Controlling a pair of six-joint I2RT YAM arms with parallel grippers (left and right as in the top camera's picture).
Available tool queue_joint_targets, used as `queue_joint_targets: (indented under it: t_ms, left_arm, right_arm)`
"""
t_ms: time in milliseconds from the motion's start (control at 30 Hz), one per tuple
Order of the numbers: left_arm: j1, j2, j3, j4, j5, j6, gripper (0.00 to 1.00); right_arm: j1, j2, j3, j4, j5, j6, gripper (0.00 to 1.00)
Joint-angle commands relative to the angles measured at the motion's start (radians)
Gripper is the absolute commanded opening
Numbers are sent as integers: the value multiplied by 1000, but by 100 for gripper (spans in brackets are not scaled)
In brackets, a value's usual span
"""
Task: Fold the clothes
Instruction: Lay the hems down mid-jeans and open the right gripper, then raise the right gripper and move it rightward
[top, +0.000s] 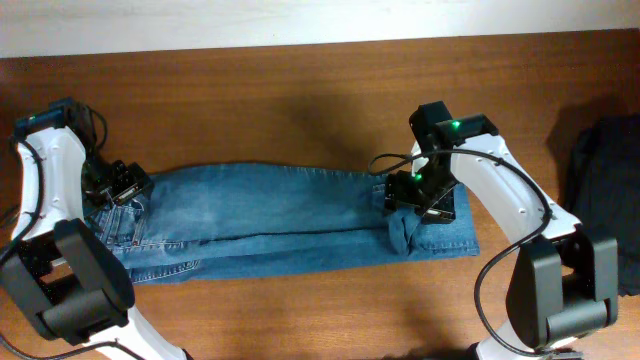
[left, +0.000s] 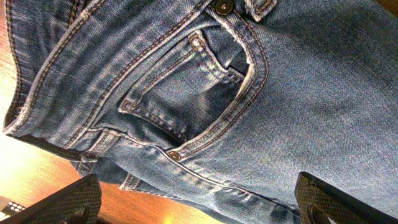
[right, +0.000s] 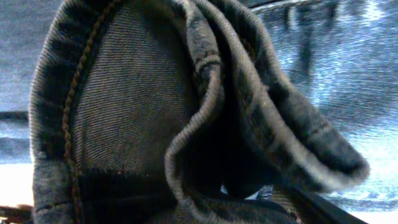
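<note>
Care is mattering at the hem end of the medium-blue denim jeans (top: 290, 215). The right gripper (top: 418, 198), whose grip I cannot tell, should be taking both bunched cuffs evenly and carrying them straight toward the waistband, where the left gripper (top: 122, 188) is hovering spread wide. The jeans are lying on the brown wooden table (top: 300, 90), long axis running left-right, waist pointing left.

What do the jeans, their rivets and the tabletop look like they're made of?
Jeans: apparently cotton denim. Diagonal twill weave, faded blue patches, tan topstitching, frayed pocket edge. Matte.
Rivets: metal, likely copper or brass. Small reddish, shiny discs at the pocket corners.
Tabletop: wood or wood-look laminate. Brown streaked grain, slight sheen. Cannot tell which.
</note>
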Motion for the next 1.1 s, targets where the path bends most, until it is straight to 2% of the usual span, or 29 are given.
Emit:
queue_joint_targets:
  t_ms: [0, 100, 367, 700, 1067]
  left_arm:
    - [6, -2, -2, 0, 10, -3, 99]
    - [6, -2, -2, 0, 10, -3, 99]
    - [6, -2, -2, 2, 10, -3, 99]
    - [6, -2, -2, 6, 10, -3, 99]
    - [6, -2, -2, 11, 10, -3, 99]
  right_arm:
    - [9, -5, 22, -1, -116, -111, 82]
    - [9, -5, 32, 0, -256, -190, 82]
    - [10, -5, 32, 0, -484, -296, 83]
    - [9, -6, 43, 37, -499, -296, 83]
    - [7, -27, 229, -20, -485, -370, 88]
